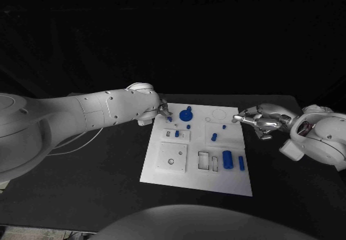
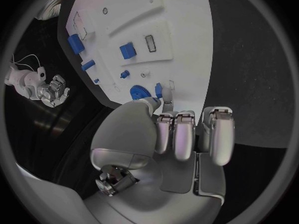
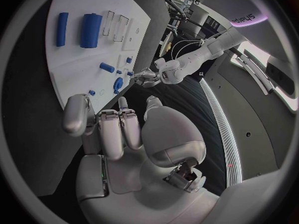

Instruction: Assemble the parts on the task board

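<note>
On the black desk [image 1: 86,170] lies the white task board [image 1: 189,175], with small blue parts on it. The left hand [image 1: 162,111] reaches to the board's far left corner, its fingers [image 1: 167,115] touching a small blue piece [image 1: 170,119] there (whether they pinch it cannot be told). Just beside it sits a blue gear [image 1: 186,115]. The right hand [image 1: 254,120] hovers at the board's far right edge, fingers curled in, nothing visible in them. Nearer the robot, a large blue cylinder [image 1: 228,159] and a thinner blue bar [image 1: 241,163] lie side by side, next to two empty rectangular slots [image 1: 208,161].
</note>
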Robot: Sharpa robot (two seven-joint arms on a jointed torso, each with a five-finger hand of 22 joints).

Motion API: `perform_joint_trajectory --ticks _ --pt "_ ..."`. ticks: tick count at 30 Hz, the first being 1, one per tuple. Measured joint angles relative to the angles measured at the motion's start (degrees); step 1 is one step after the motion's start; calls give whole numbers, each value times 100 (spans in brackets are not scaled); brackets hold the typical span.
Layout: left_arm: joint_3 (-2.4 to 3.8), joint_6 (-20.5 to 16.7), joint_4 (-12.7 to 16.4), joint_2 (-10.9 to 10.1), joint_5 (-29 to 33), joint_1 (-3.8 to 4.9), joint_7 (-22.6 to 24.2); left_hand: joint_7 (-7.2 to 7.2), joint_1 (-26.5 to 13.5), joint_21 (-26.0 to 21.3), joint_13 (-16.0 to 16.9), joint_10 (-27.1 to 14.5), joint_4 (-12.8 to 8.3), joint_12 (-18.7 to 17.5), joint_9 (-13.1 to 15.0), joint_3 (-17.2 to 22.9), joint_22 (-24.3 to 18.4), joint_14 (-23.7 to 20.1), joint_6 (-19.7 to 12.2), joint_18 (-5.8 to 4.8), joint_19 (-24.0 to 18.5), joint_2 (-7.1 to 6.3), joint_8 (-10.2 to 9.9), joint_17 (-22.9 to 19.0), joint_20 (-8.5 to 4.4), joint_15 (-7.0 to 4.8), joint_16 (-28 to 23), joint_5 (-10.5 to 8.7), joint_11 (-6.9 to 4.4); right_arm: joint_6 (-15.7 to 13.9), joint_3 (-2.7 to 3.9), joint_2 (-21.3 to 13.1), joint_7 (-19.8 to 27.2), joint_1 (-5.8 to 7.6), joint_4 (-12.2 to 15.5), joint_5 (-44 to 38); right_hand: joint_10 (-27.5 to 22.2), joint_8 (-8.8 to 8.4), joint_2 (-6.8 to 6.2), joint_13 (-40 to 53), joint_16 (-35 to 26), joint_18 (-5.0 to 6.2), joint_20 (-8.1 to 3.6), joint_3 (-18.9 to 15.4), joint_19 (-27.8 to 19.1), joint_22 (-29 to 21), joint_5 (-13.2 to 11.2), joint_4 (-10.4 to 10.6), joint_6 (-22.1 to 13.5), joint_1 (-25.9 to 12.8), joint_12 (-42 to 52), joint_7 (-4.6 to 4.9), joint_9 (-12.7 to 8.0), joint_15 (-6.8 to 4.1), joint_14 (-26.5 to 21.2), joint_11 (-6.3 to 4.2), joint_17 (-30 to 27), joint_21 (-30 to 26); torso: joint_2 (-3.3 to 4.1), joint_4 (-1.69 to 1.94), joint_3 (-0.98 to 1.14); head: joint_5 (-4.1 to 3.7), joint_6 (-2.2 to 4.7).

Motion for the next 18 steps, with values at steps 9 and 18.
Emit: perform_joint_trajectory --ticks 9,18 --pt "-7 -15 -3 -26 51 -12 80 32 50 0 1 -9 -171 0 65 291 0 0 -55 0 0 -307 27 -1 0 0 0 -45 9 1 0 7 -12 -4 -34 18 -10 0 2 5 0 0 0 0 0 0 34 0 0 42 -22 0 0 0 0 9 0 -29 -4 -3 0 10 0" --pt "-13 -91 96 -107 21 -16 167 63 93 -22 0 -9 -212 0 89 332 0 0 -85 0 0 -469 37 -1 0 0 0 -69 9 -2 0 8 -14 -6 -41 38 -11 -23 2 7 0 0 -21 16 -21 -1 34 16 0 42 -21 0 -6 0 0 10 -1 -29 -1 -3 0 7 0"
